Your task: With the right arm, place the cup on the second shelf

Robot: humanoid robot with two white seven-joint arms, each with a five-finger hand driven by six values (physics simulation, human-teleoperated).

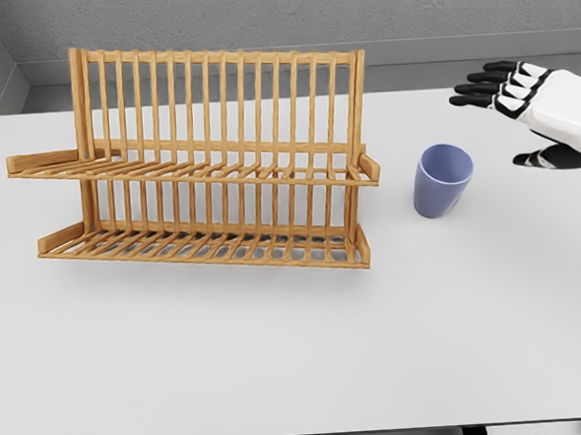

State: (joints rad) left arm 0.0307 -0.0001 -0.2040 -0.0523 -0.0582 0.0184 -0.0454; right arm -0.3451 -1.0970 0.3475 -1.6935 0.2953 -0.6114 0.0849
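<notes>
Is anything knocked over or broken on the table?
No, nothing stands out. The cup stands upright on the table, right of the rack, which looks whole. The right hand is open beside the cup.

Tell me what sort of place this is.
Likely a simulated kitchen test bench: a wooden two-tier dish rack and a blue cup stand on a plain white table against bare grey walls, with the right hand open beside the cup.
</notes>
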